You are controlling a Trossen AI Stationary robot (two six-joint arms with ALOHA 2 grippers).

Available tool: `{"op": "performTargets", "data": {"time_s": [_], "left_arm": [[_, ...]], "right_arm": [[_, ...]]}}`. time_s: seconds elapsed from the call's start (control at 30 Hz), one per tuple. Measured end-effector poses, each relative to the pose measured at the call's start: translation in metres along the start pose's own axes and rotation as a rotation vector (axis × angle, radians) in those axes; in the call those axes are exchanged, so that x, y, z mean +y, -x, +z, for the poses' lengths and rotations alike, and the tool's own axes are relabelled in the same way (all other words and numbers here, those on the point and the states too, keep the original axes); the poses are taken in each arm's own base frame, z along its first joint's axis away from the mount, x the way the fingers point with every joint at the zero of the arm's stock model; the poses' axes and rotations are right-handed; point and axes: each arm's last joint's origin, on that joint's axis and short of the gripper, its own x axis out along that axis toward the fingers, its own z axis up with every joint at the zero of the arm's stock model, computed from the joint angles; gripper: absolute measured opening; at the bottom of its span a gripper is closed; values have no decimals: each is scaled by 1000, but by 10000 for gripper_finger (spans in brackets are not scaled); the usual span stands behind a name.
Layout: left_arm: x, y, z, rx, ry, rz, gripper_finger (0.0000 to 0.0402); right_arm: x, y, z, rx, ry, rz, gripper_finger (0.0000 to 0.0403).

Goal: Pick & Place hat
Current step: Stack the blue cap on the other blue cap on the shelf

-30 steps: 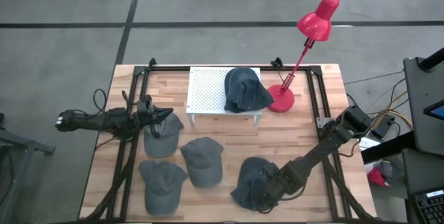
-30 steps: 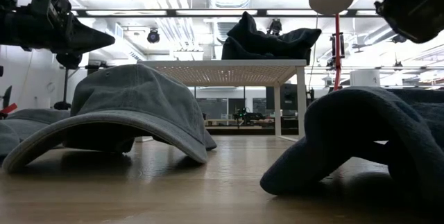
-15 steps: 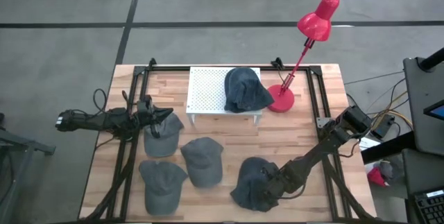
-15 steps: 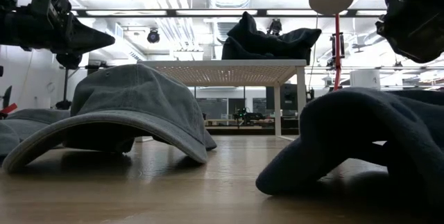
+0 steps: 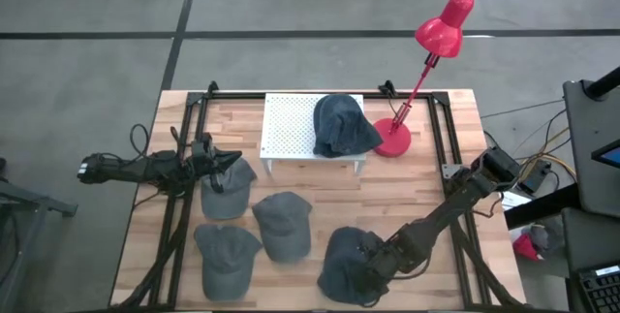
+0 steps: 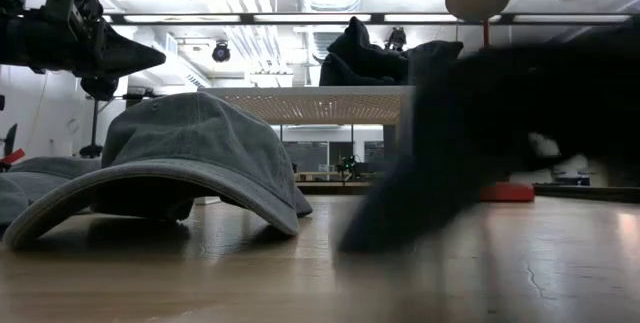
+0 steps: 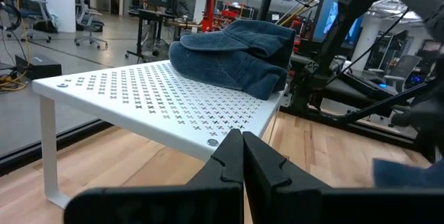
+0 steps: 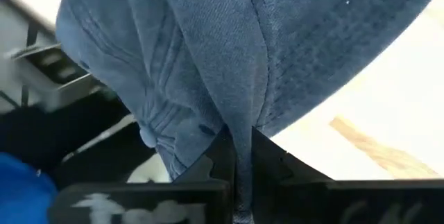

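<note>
Near the table's front right, my right gripper (image 5: 373,263) is shut on a dark blue denim hat (image 5: 341,260), which shows blurred in the low view (image 6: 480,113). Three more denim hats lie on their brims and rims at the front left (image 5: 230,185), (image 5: 283,224), (image 5: 225,255). Another hat (image 5: 341,124) rests on the white perforated stand (image 5: 291,124). My left gripper (image 5: 232,161) waits shut and level at the table's left, above the hats. My right gripper pinches a raised fold of the hat's crown cloth (image 8: 244,116) between its two fingers (image 8: 220,156), along a seam. The fingers slant down from above. The hat is bunched and drawn up; whether its low edge (image 6: 365,238) still touches the table, I cannot tell.
A red desk lamp (image 5: 426,61) stands at the back right beside the stand. Black frame rails (image 5: 450,148) run along both table sides. Bare wood (image 5: 407,192) lies between the stand and the held hat.
My right gripper has risen and rolled a little. The hat, which lay slumped on the table, is now gathered and drawn up under it and has shifted slightly toward the table's left edge. The other hats have stayed put.
</note>
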Motion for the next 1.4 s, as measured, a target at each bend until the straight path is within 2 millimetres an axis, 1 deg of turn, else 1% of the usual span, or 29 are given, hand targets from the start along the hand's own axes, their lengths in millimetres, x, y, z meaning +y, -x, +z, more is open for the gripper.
{"op": "performTargets", "data": {"time_s": [0.13,0.27,0.4,0.53,0.67,0.8,0.97,1.07,1.17,1.4], "left_arm": [[0,0,0,0,1,0,0],[0,0,0,0,1,0,0],[0,0,0,0,1,0,0],[0,0,0,0,1,0,0],[0,0,0,0,2,0,0],[0,0,0,0,7,0,0],[0,0,0,0,9,0,0],[0,0,0,0,9,0,0],[0,0,0,0,9,0,0],[0,0,0,0,27,0,0]], "right_arm": [[15,33,1,-61,89,-8,10],[30,72,11,-139,123,-3,10],[39,113,29,-224,138,-13,9],[41,154,51,-303,128,-33,9],[36,195,75,-373,123,-45,9],[26,232,98,-434,112,-49,9],[14,268,129,-515,143,-10,9],[2,285,148,-527,150,12,9],[-13,297,166,-517,155,19,8],[-45,314,203,-509,189,1,8]]}}
